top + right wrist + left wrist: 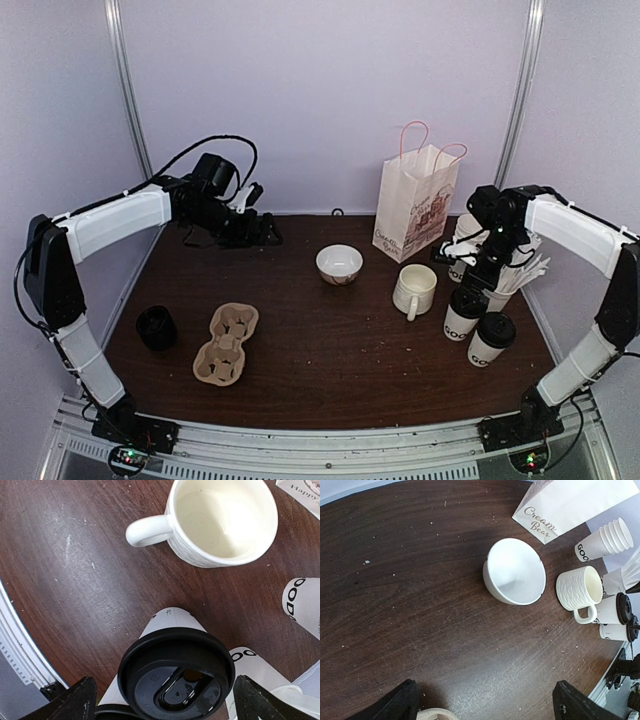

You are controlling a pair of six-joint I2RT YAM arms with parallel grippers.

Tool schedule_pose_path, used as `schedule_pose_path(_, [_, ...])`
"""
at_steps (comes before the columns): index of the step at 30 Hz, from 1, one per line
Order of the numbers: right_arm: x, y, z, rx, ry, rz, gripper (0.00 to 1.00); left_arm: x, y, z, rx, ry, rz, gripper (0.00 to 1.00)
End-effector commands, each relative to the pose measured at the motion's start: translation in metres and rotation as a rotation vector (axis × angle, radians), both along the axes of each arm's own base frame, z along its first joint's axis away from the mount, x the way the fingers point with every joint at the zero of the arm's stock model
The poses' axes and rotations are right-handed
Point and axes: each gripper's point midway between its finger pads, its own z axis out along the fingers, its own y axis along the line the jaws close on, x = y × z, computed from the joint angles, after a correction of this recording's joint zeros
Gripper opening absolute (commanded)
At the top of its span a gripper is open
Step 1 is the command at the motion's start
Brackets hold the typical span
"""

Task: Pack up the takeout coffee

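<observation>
Two tapered white paper cups with black plastic lids and black lettering stand upright at the right side of the dark wooden counter (320, 372). The farther lidded cup (464, 313) is just beside a white ribbed ceramic mug (414, 290), and the nearer lidded cup (491, 340) is close by, toward the front edge. Neither is packed. The right gripper (479, 272) hangs over the farther lidded cup. Its wrist view shows the black lid (176, 672) centred between the jaws, which stand wide apart on either side and hold nothing. The left gripper (486, 687) is at the back left, jaws fully spread and empty, looking down on a white ceramic bowl (515, 572).

The step in hand looks like the first pick. Next, the right jaws need to come down below the lid, close on the paper wall without crushing it, and lift straight up. The likely destination is the empty brown moulded-pulp two-well carrier (226, 343) at the front left. It is well apart from the cups, so a long carry or a hand-off seems needed. A white paper bag with pink handles (415, 203) stands upright behind the mug.

Crowding the pick are the mug, the nearer lidded cup, a stack of unlidded paper cups (607, 542) and a bundle of pale sticks (528, 270). A short black cylinder (157, 327) sits beside the carrier.
</observation>
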Motion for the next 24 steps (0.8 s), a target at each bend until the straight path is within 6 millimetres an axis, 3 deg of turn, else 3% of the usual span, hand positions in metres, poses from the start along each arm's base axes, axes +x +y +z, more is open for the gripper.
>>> schedule_pose_path(1, [0.003, 0.019, 0.048, 0.134, -0.036, -0.021, 0.99, -0.001, 0.001, 0.019, -0.032, -0.058, -0.018, 0.97])
schedule_pose_path(4, [0.019, 0.036, 0.083, 0.234, -0.092, -0.043, 0.96, -0.002, 0.005, 0.025, -0.017, -0.09, -0.017, 0.98])
schedule_pose_path(8, [0.075, 0.043, 0.125, 0.286, -0.277, -0.149, 0.89, -0.005, 0.002, 0.034, -0.049, -0.099, -0.032, 0.98])
schedule_pose_path(11, [0.123, 0.031, 0.143, 0.227, -0.449, -0.239, 0.82, -0.013, -0.012, 0.042, -0.121, -0.075, -0.097, 0.97])
schedule_pose_path(13, [0.156, 0.015, 0.153, 0.154, -0.57, -0.316, 0.67, -0.016, -0.017, 0.046, -0.151, -0.06, -0.121, 0.9])
schedule_pose_path(15, [0.188, -0.014, 0.165, 0.055, -0.695, -0.444, 0.58, -0.019, -0.018, 0.053, -0.167, -0.069, -0.132, 0.82])
schedule_pose_path(19, [0.23, -0.037, 0.188, 0.109, -0.79, -0.542, 0.52, -0.024, -0.013, 0.06, -0.167, -0.086, -0.121, 0.8])
schedule_pose_path(24, [0.265, -0.05, 0.19, 0.156, -0.812, -0.603, 0.5, -0.028, -0.009, 0.066, -0.168, -0.094, -0.111, 0.79])
